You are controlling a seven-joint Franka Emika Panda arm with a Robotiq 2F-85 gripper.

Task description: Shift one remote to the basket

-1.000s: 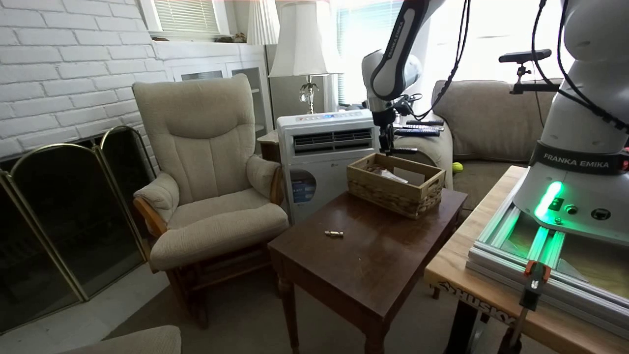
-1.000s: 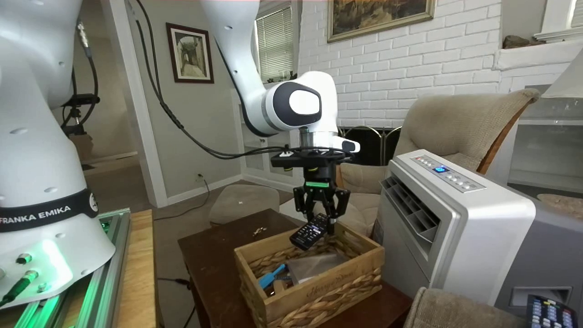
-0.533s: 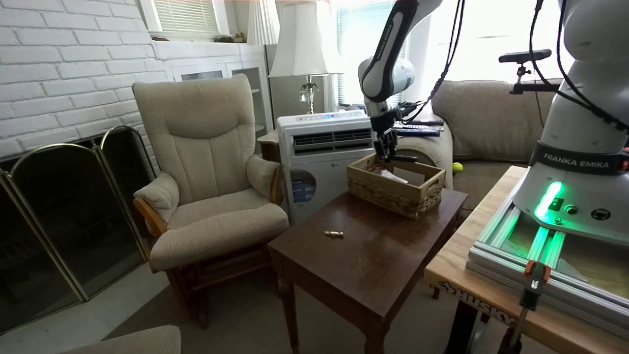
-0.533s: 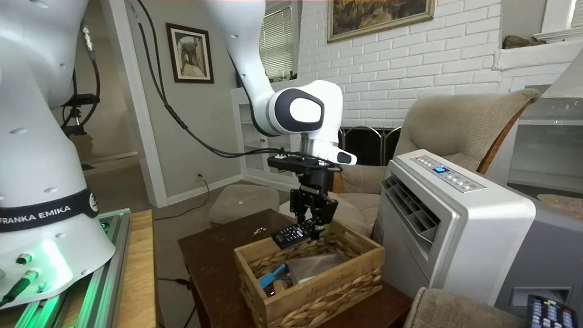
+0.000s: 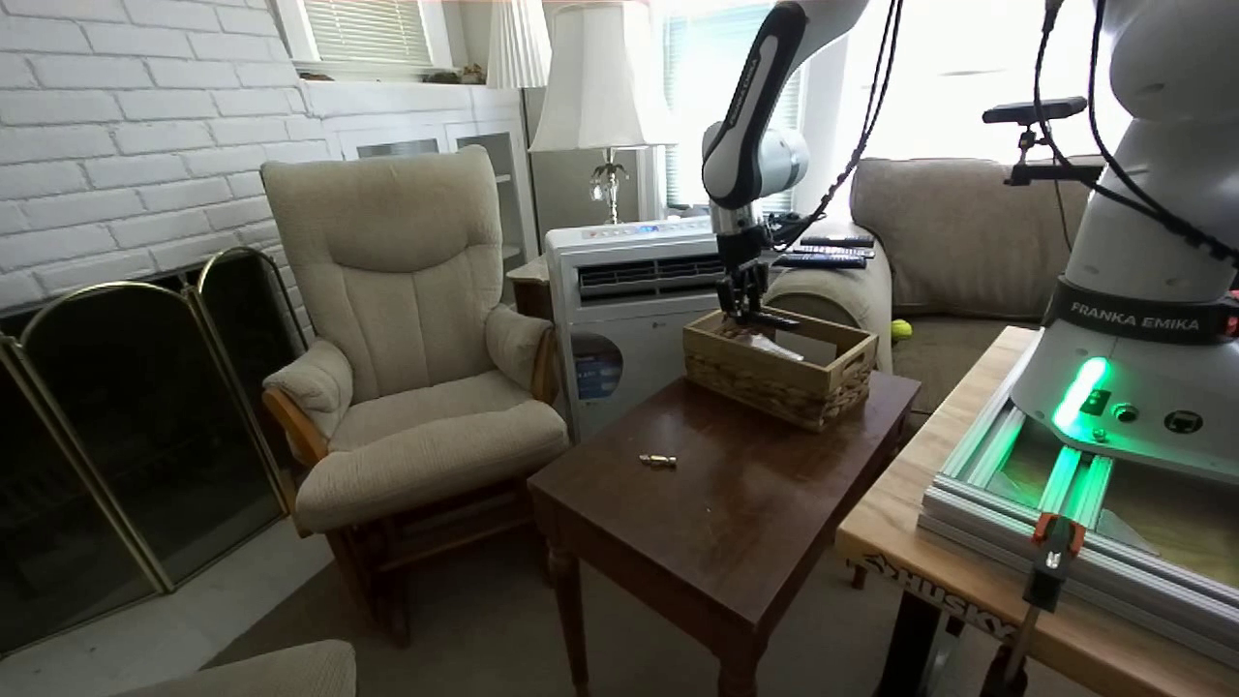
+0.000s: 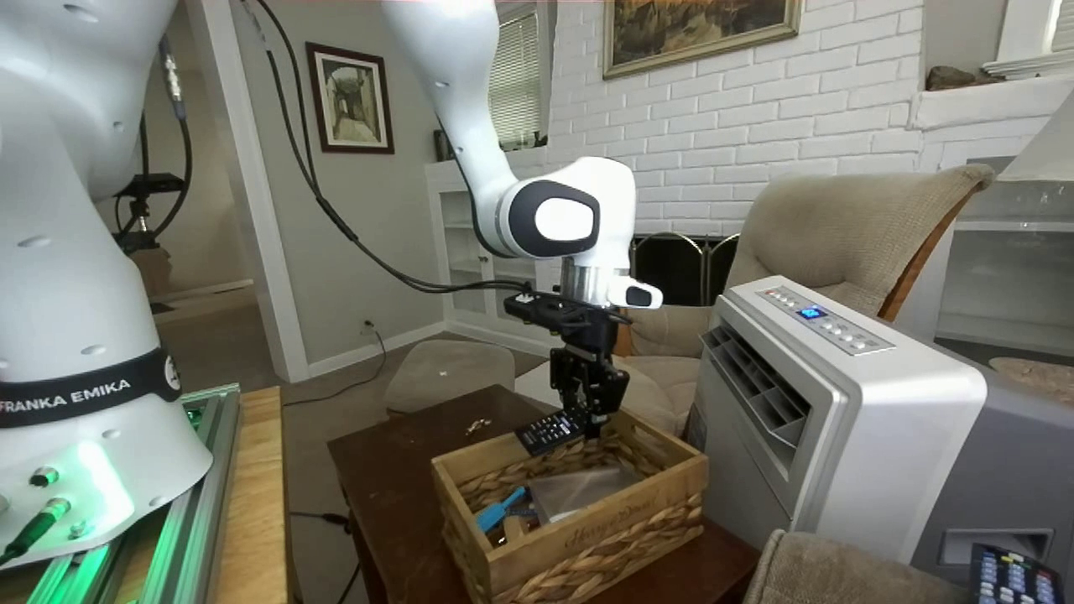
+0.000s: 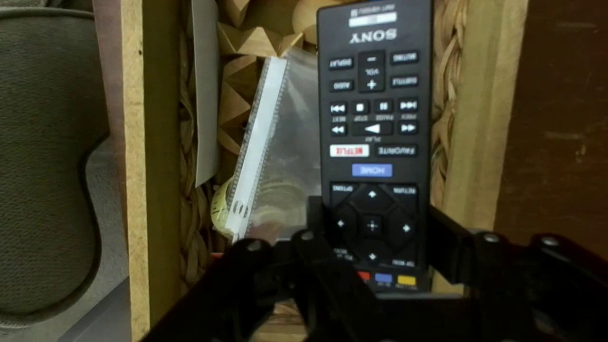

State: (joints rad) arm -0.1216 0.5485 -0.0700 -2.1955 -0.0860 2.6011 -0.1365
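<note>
The tan-brown woven basket [image 5: 755,382] stands on a dark wooden table. It also shows in an exterior view [image 6: 608,537] and in the wrist view [image 7: 135,199]. My gripper [image 6: 585,419] is over the basket's far part, pointing down. In the wrist view my gripper [image 7: 374,221] has its fingers against both long sides of a black Sony remote [image 7: 373,137]. The remote [image 6: 550,431] is held slightly tilted above the basket's contents, near its long side. Its lower end is partly hidden by the gripper. Inside the basket lie a clear plastic bag [image 7: 289,161] and a blue-handled item [image 6: 501,508].
Several other remotes [image 5: 823,257] lie on the sofa arm. A white boxy appliance [image 6: 873,403] stands beside the basket. A small brass-coloured object [image 5: 658,461] lies on the table [image 5: 697,523]. An armchair [image 5: 407,319] is close by.
My gripper has come down toward the basket with the remote in it. The remote has turned and lies flatter than a second ago. Over the last half second it has shifted slightly.
</note>
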